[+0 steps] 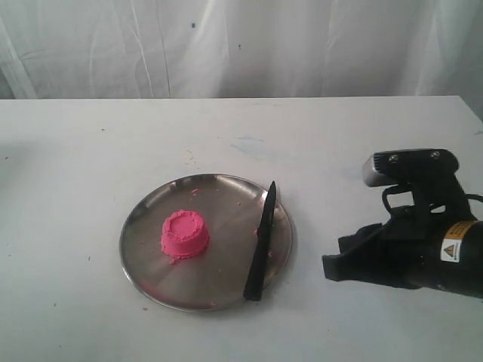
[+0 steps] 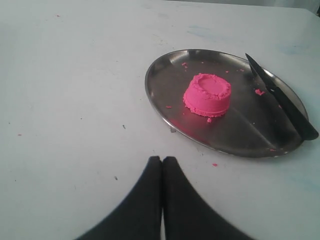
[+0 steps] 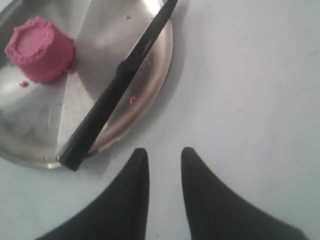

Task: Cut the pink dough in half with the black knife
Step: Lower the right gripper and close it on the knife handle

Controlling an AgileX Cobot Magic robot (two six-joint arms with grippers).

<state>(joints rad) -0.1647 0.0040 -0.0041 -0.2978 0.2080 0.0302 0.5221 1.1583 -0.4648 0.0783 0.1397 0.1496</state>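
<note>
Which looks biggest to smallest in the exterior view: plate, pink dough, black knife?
1. Plate, widest by far.
2. Black knife, long but slim, lying across the plate's right edge.
3. Pink dough, a small whole mound.
All three sit at a similar distance, so the order is safe.

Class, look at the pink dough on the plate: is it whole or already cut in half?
Whole. The pink dough stands as one round mound with no cut line, and the black knife lies apart from it.

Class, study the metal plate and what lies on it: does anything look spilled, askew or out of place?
Slightly. Pink crumbs are scattered over the plate around the whole pink dough, and one lies on the table. The black knife rests across the plate's rim, handle end overhanging.
</note>
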